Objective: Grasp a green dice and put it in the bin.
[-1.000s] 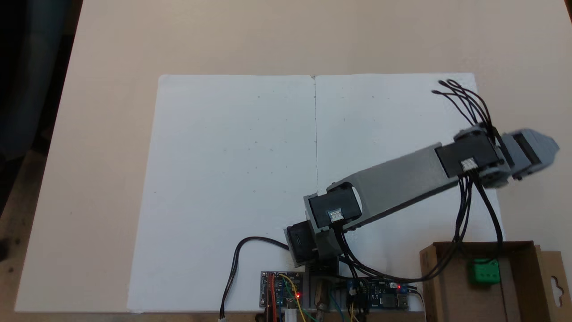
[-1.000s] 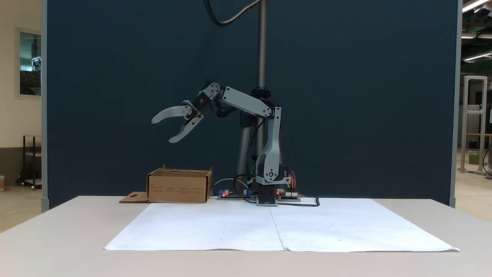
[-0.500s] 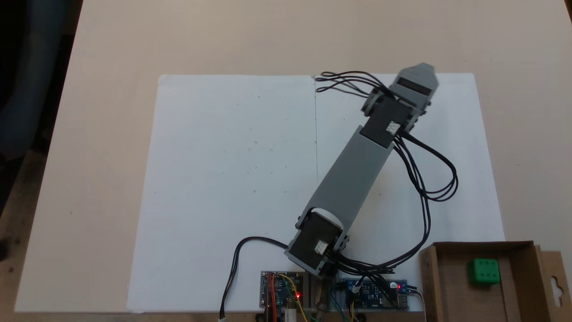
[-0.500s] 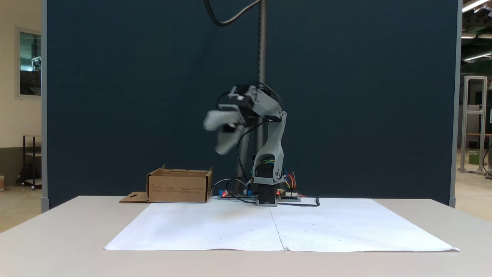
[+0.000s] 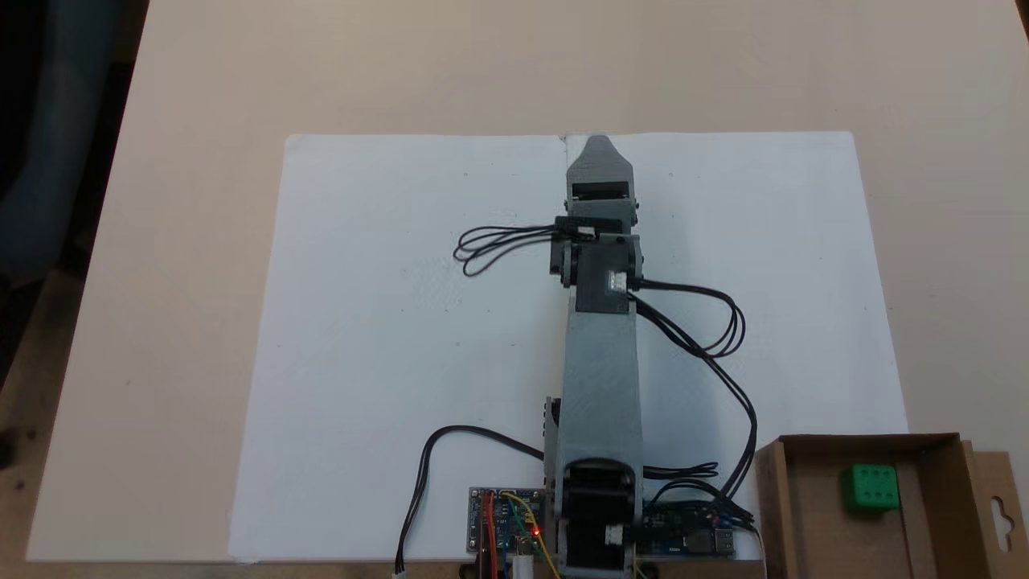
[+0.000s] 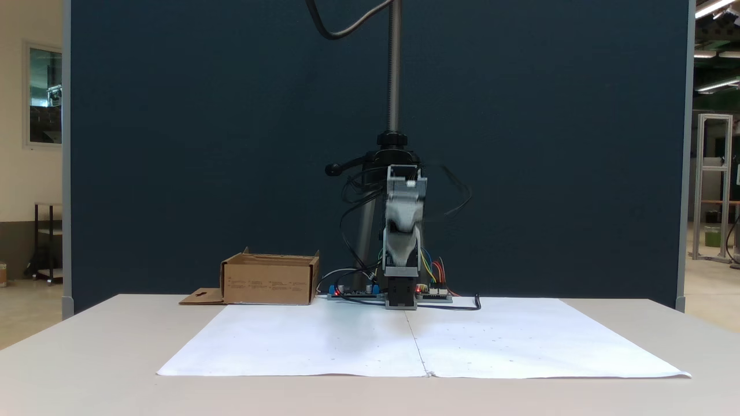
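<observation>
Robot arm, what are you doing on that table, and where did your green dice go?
The green dice is lying inside the bin, the cardboard box at one corner of the white paper. Nothing is touching it. The arm stretches straight out from its base along the middle seam of the paper, and the gripper is up in the air above the paper, well away from the box. From these angles it is not clear whether the gripper is open or shut.
</observation>
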You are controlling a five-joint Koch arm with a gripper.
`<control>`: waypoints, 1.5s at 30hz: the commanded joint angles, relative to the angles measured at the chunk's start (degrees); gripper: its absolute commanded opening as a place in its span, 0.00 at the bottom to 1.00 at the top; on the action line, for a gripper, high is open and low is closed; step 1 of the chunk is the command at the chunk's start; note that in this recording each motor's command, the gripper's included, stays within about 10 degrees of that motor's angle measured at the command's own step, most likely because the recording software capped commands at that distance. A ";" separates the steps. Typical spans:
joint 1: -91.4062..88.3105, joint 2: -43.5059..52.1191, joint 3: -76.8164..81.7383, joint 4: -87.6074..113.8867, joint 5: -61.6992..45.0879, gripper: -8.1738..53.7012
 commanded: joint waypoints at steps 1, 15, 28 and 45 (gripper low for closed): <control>-0.18 3.52 1.14 -9.38 2.20 0.84; -0.70 10.28 23.99 -34.96 -0.18 0.83; -1.32 10.46 48.16 -58.25 -2.64 0.83; -1.67 10.55 56.69 -83.56 2.55 0.83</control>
